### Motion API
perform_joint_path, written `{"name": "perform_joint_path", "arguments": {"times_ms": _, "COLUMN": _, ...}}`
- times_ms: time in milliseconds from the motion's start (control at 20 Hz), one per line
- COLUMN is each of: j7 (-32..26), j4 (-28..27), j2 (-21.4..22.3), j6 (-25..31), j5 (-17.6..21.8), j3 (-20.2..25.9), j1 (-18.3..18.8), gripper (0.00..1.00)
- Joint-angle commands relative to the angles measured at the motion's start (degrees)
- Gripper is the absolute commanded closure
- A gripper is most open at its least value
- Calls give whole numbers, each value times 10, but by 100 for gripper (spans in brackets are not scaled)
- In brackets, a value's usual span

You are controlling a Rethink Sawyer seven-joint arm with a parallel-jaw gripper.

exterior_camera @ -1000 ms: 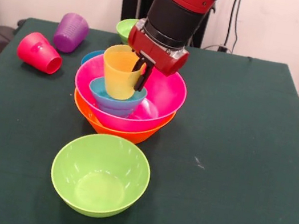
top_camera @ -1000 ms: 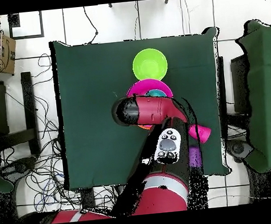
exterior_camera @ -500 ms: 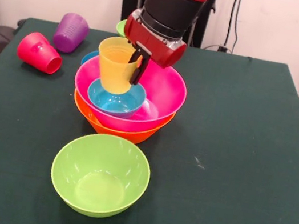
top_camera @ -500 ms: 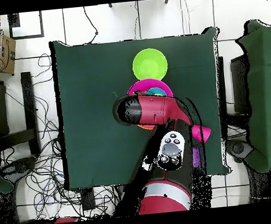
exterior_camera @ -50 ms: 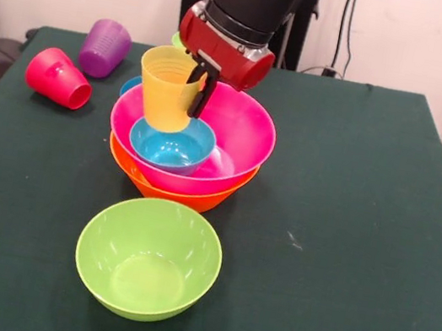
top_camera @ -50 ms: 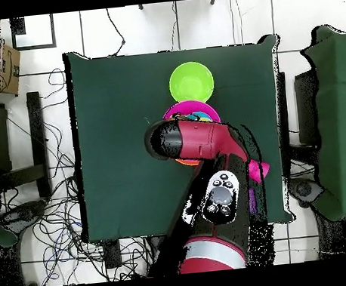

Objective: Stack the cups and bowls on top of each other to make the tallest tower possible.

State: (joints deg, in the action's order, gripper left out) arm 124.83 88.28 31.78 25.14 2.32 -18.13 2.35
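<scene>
Gripper [exterior_camera @ -50 ms: 193, 92] clamped on yellow cup [exterior_camera @ -50 ms: 166, 87] — held upright, clear above blue bowl [exterior_camera @ -50 ms: 171, 145] nested in pink bowl [exterior_camera @ -50 ms: 239, 134] over orange bowl [exterior_camera @ -50 ms: 169, 191]. Green bowl [exterior_camera @ -50 ms: 148, 257] apart, nearer camera — empty.

Red and black arm [exterior_camera @ -50 ms: 248, 3] reaching down from the top of the front view, tilted slightly; red wrist housing just above the gripper [exterior_camera @ -50 ms: 198, 86]; black jaws pointing downward, pinched on the rim and wall of a yellow cup [exterior_camera @ -50 ms: 166, 87], held clear in the air; seen from overhead, arm [top_camera @ -50 ms: 198, 140] stretched from the lower edge toward the tabletop's middle, bent at the elbow.
</scene>
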Motion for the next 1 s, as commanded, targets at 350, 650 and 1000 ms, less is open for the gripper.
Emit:
{"name": "perform_joint_path", "arguments": {"times_ms": 350, "j7": 96, "j4": -1, "j2": -43, "j6": -37, "j5": -24, "j3": 35, "j1": -17, "gripper": 100}}
{"name": "perform_joint_path", "arguments": {"times_ms": 650, "j7": 103, "j4": 3, "j2": -60, "j6": -65, "j5": -29, "j3": 38, "j1": -17, "gripper": 100}}
{"name": "perform_joint_path", "arguments": {"times_ms": 1000, "j7": 103, "j4": 5, "j2": -70, "j6": -83, "j5": -38, "j3": 36, "j1": -19, "gripper": 100}}
